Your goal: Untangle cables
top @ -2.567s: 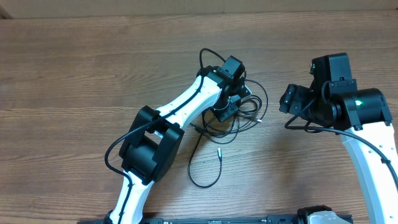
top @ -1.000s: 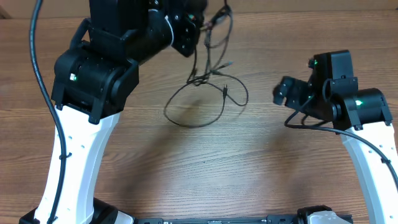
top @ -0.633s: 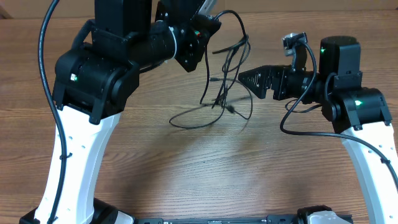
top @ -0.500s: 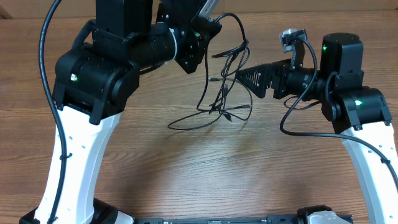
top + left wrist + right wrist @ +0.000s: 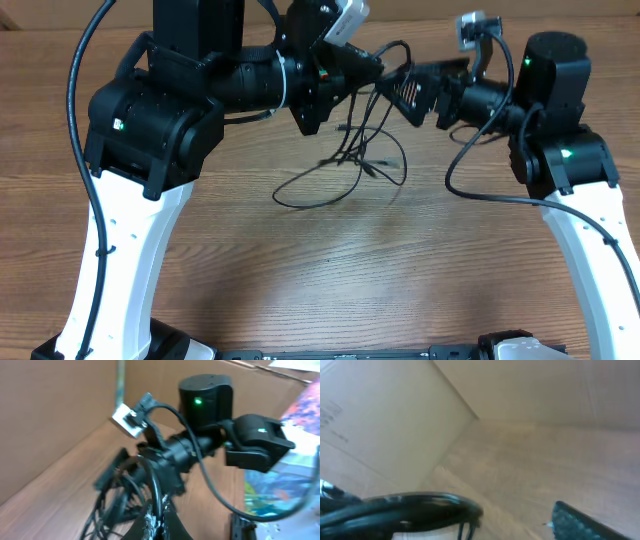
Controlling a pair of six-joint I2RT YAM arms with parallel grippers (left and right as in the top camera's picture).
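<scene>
- Currently the left gripper (image 5: 370,68) is sitting raised well above the table (image 5: 300,290), jaws fully closed and pinching the top of the cables (image 5: 350,150).
- Cables are hanging from that grip as one loose bunch between the two arms. The lowest loop is reaching down to the tabletop, but I can't tell if it's actually touching.
- Right gripper (image 5: 412,90) is hovering just beside the hanging strands, lower than the left gripper, jaws spread wide and gripping nothing.
- Can't tell whether any strand is running between the right fingers or just passing in front of them.
- Left wrist view is showing strands bunched at its own closed tips, with the right arm facing it.
- Right wrist view is coming through blurred, showing only a dark finger edge and a dark strand.
</scene>
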